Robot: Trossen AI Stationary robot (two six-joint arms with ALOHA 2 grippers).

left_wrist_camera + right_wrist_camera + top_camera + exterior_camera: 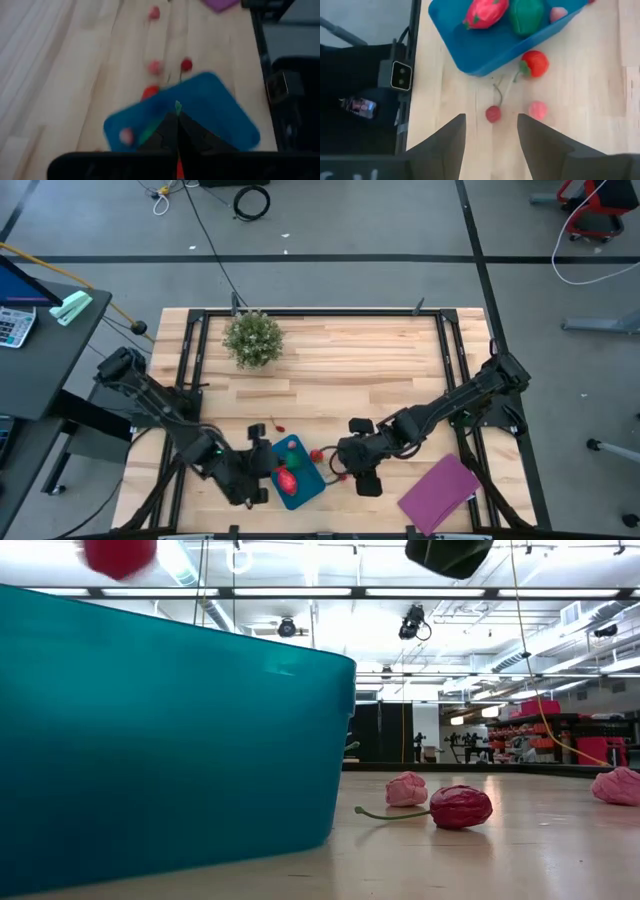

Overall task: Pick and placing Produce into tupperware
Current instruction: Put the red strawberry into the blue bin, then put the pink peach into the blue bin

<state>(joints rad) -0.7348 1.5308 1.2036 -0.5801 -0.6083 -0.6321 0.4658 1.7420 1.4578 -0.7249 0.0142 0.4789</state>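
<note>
High view: tupperware (305, 476) sits near the front edge of the table (340, 370), roughly mid-width, turned at an angle so one corner faces each arm. It already holds a large red-pink piece (486, 12), a green piece (526, 15) and a small pink one (559, 13). Left claw (258, 467) hangs over the container's left end with fingers together; in its wrist view a green sliver (177, 106) shows at the fingertips and a red object shows high in the low view, so it is probably pinching a piece for release, though what it holds cannot be told for sure. Right claw (490, 131) hovers just right of the container, fingers apart and empty, straddling a cherry (493, 114) on the table; likely lined up for the next pick. Beside it lie a small pink piece (537, 109) and a red strawberry-like piece (535, 63), the latter almost touching the container wall. Potted plant (252, 338) stands toward the back-left; purple rectangle (439, 494) lies at the front-right corner. Judgement: task partly done, several pieces remain loose.
</note>
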